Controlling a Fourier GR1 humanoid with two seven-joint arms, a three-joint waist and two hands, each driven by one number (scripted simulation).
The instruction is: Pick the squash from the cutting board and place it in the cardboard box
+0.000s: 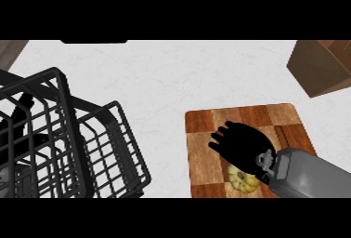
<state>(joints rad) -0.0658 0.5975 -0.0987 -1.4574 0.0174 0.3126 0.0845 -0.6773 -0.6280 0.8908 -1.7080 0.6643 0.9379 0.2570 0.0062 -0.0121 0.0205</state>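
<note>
Wire basket [68, 139] looms nearest; we hover our right hand [240, 142], fingers relaxed apart, above cutting board [205, 125], squash [244, 182] ungrasped, to line up a grasp.

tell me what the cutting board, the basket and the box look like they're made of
Cutting board: wood, going by its brown grain and checkered light and dark blocks.
Basket: dark wire, probably coated metal, an open grid of thin bars.
Box: cardboard, matte plain brown with flat folded panels.

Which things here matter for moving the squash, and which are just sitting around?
Matter: squash, cutting board, cardboard box, right hand over the board.

Sitting around: black wire basket at left, left hand seen through its bars.
</note>
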